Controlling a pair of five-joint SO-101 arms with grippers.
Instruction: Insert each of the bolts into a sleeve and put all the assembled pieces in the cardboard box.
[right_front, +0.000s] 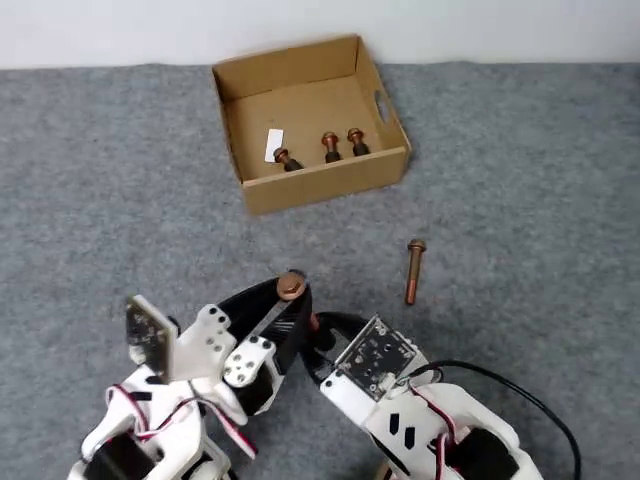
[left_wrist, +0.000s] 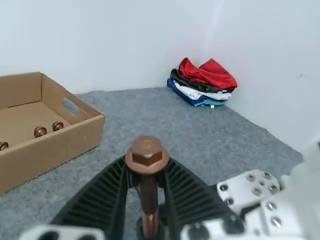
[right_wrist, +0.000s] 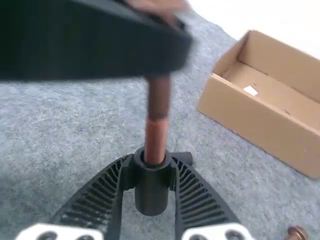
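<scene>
Copper-coloured bolt (left_wrist: 146, 156) stands head up, clamped just under its hex head between the black jaws of the left gripper (left_wrist: 146, 167), at near centre of the grey carpet (right_front: 520, 180). Right gripper (right_wrist: 152, 165) sits directly below it, jaws closed around a black sleeve (right_wrist: 151, 192) held upright. The bolt's lower end sits in the sleeve's mouth, and the rest of the shaft is bare between the two grippers. High view: both arms meet at near centre, left gripper on top with the bolt head showing, right gripper mostly in view to the right of it, only its fingertips partly covered. Loose bolt (right_front: 414, 271) lies flat on the carpet, right of the grippers and a bit farther, head toward the far side, touching nothing. Cardboard box (right_front: 325, 186) at far centre, open top, well apart from the grippers. Inside, along its near wall, three assembled pieces (right_front: 331, 147) in a rough row: one left, two close together to the right. White label (right_front: 274, 145) lies on the box floor just beside the left piece. Pile of folded clothes (left_wrist: 202, 82), red, black, white and blue, lies on the carpet in the room's corner against the wall.
</scene>
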